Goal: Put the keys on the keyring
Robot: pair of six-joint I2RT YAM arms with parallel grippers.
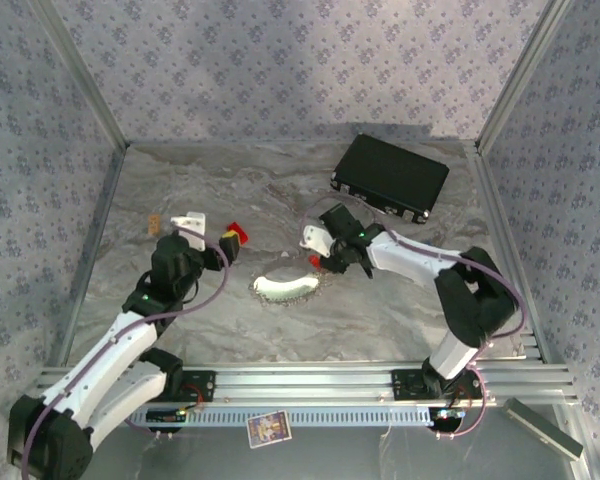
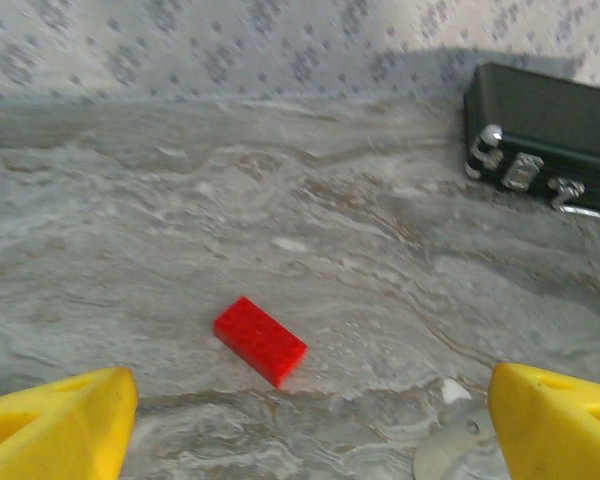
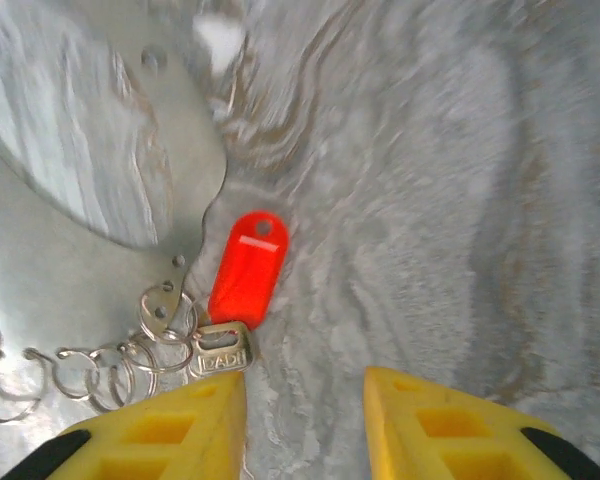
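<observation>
**Left arm.** The left gripper sits at the left of the table. In the left wrist view its yellow fingers stand wide apart, with bare table between them. A flat red block lies on the table ahead of the fingers and apart from them. A black box rests at the far right, near the back wall.

**Right arm.** The right gripper reaches toward the table centre, just right of the keyring. In the right wrist view its yellow fingers are partly open. The gap between them shows table surface and nothing is gripped.

**Task items.**
- The key has a red plastic head and a silvery part. It lies flat on the table just ahead of the fingertip on the left of the right wrist view. Contact with that fingertip cannot be determined.
- A string of small wire loops lies against the silvery part. Whether the key is linked to the loops cannot be determined.
- The keyring lies flat near the table centre, between the two grippers. Its pale band borders the key on the left of the right wrist view.
</observation>
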